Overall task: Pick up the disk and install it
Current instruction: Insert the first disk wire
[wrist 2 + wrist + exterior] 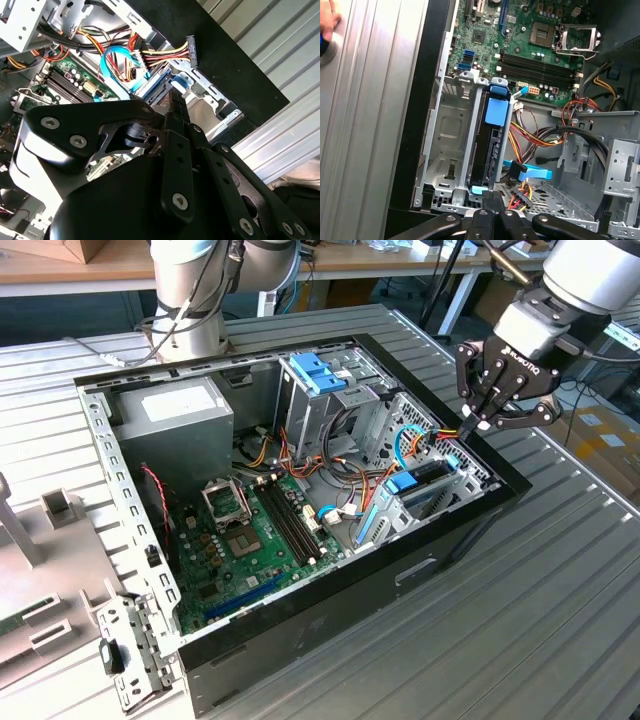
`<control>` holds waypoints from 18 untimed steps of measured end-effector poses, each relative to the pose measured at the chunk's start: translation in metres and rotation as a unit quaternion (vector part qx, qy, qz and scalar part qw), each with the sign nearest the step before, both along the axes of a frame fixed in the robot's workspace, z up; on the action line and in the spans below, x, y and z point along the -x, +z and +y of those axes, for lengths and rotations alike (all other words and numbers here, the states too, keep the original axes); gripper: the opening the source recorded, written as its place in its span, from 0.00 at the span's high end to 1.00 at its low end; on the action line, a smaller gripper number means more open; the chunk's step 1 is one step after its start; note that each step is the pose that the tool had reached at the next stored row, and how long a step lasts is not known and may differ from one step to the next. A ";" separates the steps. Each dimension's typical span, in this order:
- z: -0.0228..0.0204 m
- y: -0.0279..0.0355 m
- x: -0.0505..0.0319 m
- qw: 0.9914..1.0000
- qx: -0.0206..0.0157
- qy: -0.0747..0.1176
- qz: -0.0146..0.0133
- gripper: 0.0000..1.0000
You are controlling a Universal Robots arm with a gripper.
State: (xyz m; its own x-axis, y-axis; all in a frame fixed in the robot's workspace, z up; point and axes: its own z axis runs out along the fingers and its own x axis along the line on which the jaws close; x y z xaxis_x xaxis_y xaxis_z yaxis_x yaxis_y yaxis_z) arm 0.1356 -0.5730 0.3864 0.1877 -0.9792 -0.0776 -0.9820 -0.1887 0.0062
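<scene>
1. The disk [490, 150] stands on edge in one slot of the metal drive cage [447, 107], at the front corner of the open computer case [440, 540] on the exterior view's right. A blue plastic tab [497, 110] lies along its exposed edge, and the slot just beside it is bare.
2. The gripper [484, 424] hangs over that corner of the case. In the first wrist view its fingertips [487, 199] are pressed together with nothing between them, just off the disk's near end and apart from it.
3. Judged by its metal casing, the disk should be dense for its size and fully rigid, so it will not flex or sag in a grasp.
4. The flat faces look smooth and could slip. The long narrow sides with the blue plastic pieces look like the better place to hold.
5. It is probably sensitive to knocks, and its connector end and any exposed board are best left untouched.
6. A light-blue data cable [532, 172] and a bundle of coloured power wires [535, 132] lie close beside the cage, and a grasp near that end could snag them.
7. The case rests on a ribbed metal counter [560, 620].
</scene>
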 end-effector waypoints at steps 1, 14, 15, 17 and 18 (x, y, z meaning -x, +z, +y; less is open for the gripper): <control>0.0000 0.0000 0.0000 1.000 0.000 0.003 0.000 0.89; 0.0000 -0.0001 0.0000 0.999 0.000 0.052 0.000 0.89; 0.0000 0.0000 0.0000 0.998 0.000 0.056 0.000 0.89; 0.0000 0.0000 0.0000 0.998 0.000 0.065 0.000 0.89; 0.0000 0.0000 0.0000 0.998 0.000 0.067 0.000 0.89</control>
